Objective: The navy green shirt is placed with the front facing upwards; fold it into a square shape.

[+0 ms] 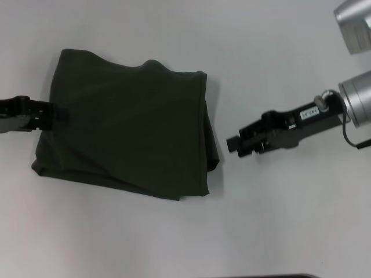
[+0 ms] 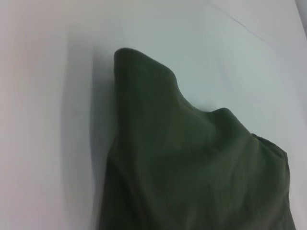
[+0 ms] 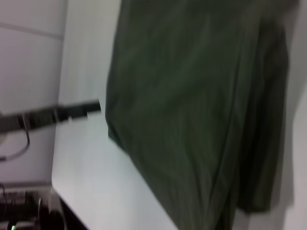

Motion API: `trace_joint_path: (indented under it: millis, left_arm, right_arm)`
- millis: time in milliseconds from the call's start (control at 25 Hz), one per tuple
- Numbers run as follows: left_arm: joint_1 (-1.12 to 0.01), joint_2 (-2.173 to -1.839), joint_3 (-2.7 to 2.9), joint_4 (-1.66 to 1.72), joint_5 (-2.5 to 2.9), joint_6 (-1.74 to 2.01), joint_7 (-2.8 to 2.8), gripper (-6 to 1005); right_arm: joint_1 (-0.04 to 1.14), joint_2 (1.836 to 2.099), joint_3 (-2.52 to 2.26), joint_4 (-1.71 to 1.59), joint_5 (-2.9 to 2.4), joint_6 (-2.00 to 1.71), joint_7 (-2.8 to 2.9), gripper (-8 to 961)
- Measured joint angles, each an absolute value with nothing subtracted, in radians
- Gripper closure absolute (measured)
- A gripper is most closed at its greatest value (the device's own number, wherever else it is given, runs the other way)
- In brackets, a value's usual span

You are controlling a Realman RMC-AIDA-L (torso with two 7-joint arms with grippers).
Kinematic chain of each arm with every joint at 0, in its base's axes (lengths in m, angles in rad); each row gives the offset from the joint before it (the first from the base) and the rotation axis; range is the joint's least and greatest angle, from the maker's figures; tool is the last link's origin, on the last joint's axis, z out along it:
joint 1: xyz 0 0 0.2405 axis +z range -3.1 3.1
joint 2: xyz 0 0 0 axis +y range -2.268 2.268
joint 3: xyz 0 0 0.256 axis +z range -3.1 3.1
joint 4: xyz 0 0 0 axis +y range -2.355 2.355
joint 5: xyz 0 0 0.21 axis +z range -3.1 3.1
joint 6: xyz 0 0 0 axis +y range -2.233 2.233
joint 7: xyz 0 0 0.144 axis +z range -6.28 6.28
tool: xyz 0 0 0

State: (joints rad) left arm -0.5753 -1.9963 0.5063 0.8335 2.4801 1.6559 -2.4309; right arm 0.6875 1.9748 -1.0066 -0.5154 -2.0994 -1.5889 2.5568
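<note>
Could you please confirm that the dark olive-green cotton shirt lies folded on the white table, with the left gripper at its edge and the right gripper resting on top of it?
Not quite: in the head view the right gripper hovers over the white table beside the dark olive-green cotton shirt, apart from it, not on top. The rest holds: the shirt lies folded, and the left gripper is at its edge.

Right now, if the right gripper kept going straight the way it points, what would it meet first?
Probably the navy green shirt: the right gripper points across bare table at the shirt's near folded edge. Its height above the table is unclear.
</note>
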Motion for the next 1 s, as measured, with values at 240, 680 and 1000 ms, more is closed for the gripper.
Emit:
trace_joint_path:
  millis: [240,680,1000]
  left_arm:
    - [-0.577,-1.996,0.5,0.837,2.478,1.655,-2.43,397]
    - [-0.576,-1.998,0.5,0.838,2.474,1.649,-2.428,397]
    - [-0.581,-2.001,0.5,0.838,2.473,1.647,-2.425,396]
  right_arm:
    - [0.677,2.005,-1.006,-0.515,-2.114,-1.581,2.548,560]
    - [0.698,2.072,-1.033,-0.466,-2.12,-1.489,2.542,563]
    - [0.701,2.082,-1.031,-0.444,-2.114,-1.424,2.548,562]
